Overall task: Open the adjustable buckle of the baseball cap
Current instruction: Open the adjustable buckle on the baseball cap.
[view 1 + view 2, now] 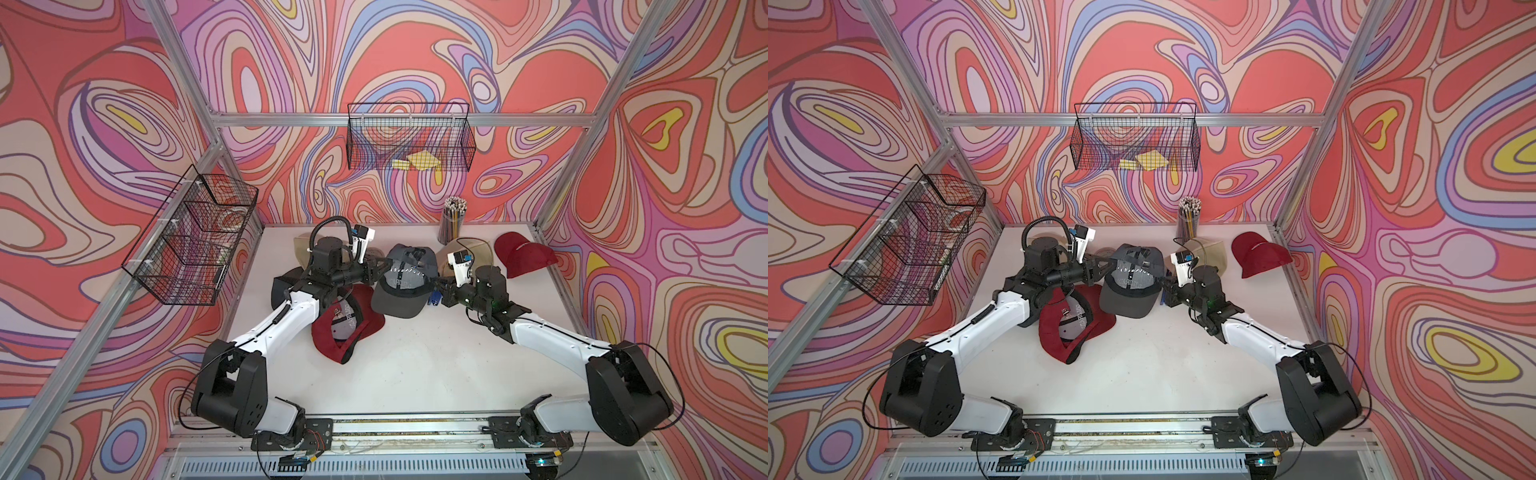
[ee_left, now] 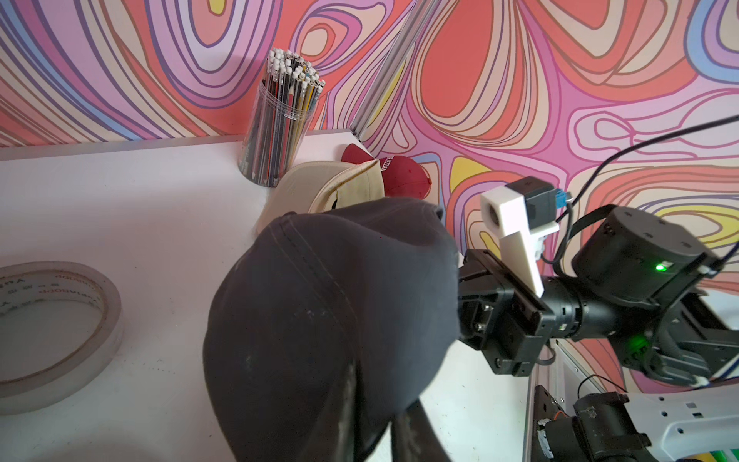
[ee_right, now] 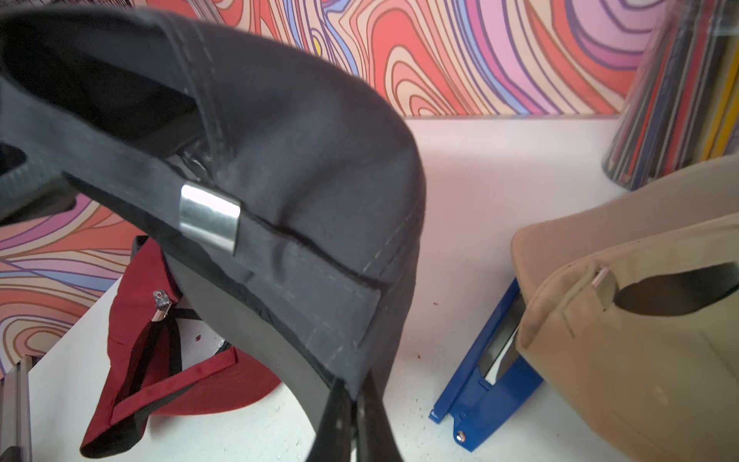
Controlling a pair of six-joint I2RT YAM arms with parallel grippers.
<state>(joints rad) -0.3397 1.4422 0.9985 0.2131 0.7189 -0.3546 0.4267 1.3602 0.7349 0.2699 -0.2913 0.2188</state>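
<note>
grey cap [image 1: 405, 286] between left tool [image 1: 383, 264], right tool [image 1: 435, 283]

Both arms share one build. The left arm [image 1: 291, 316] and right arm [image 1: 555, 337] have glossy white shell links dotted with small dark screw holes, joined by bulky matt black joint housings [image 1: 232, 386]. The wrists are black cylinders; a green light [image 2: 660, 267] glows on the right one. Each wrist carries a white camera bracket [image 2: 514, 236] with a black module and a blue plug [image 2: 562, 199]. A ribbed black hose [image 1: 328, 221] loops above the left wrist; thin black cables [image 2: 680, 135] trail from cameras and joints. The left end effector [image 1: 385, 263] and right end effector [image 3: 354, 412] are black
</note>
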